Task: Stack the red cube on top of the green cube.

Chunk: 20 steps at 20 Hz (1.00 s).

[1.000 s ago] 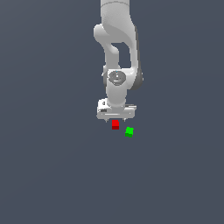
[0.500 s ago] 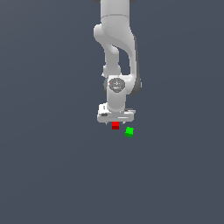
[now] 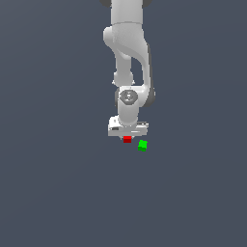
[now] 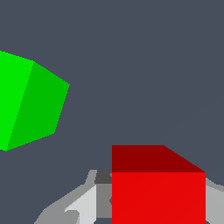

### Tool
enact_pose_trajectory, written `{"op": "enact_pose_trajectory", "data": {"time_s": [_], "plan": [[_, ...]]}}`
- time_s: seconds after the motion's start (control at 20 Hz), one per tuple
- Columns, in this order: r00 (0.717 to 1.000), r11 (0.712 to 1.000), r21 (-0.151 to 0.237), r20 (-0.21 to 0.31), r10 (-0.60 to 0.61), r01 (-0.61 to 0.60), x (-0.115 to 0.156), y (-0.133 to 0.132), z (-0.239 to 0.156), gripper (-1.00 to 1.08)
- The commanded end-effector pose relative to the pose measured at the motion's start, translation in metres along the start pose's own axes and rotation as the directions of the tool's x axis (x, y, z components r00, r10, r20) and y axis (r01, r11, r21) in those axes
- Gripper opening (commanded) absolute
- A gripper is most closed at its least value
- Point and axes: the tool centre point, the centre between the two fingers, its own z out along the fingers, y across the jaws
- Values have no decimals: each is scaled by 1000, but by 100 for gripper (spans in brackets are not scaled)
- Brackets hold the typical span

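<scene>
Gripper is down around the red cube, can't tell if it's pinched yet. Green cube sits just beside. I'd squeeze centred, then lift straight up.

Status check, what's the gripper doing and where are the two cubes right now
Gripper low over the red cube, fingers either side; closure not clear. Green cube apart, to the exterior view's right. Nothing between them.
</scene>
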Motion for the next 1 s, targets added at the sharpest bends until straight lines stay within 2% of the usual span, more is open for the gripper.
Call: {"op": "enact_pose_trajectory", "data": {"time_s": [0.0, 0.55, 0.95], "plan": [[1000, 1000, 0, 0, 0, 0, 0, 0, 0, -100], [1000, 1000, 0, 0, 0, 0, 0, 0, -7, -100], [1000, 1000, 0, 0, 0, 0, -1, 0, -46, -100]]}}
